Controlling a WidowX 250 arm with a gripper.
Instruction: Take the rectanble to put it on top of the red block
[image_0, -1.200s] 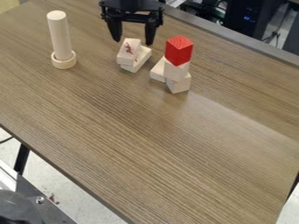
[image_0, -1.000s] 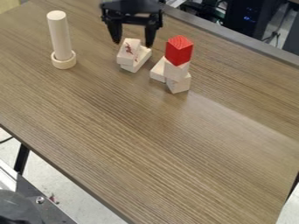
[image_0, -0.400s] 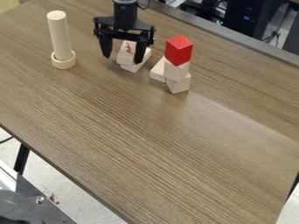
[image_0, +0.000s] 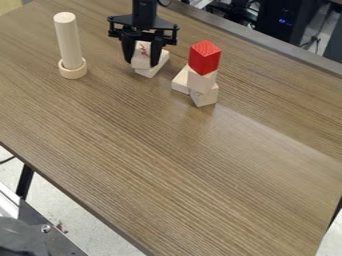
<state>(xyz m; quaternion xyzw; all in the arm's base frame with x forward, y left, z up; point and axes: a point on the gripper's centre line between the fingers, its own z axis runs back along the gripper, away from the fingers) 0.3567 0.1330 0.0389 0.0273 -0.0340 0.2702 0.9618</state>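
Observation:
The gripper (image_0: 141, 63) is at the upper middle, its two fingers closed against the sides of a white rectangular block (image_0: 141, 56) with red marks. That block is at an angle over another white block (image_0: 157, 68); whether the two touch cannot be told. To the right, the red block (image_0: 204, 58) tops a small stack, resting on a white block (image_0: 201, 81). Beneath is one more white block (image_0: 206, 96), and a further white piece (image_0: 180, 82) lies against the stack's left side.
A tall pale cylinder (image_0: 69, 42) stands upright in a round ring (image_0: 73, 70) at the upper left of the wooden table (image_0: 153, 165). The stack with the red block is close to the gripper's right. The table's far edge runs behind the arm.
The gripper has come forward and down to the left block pair, and its fingers have drawn together around the upper block. Both blocks there have shifted slightly. The red block's stack is unmoved.

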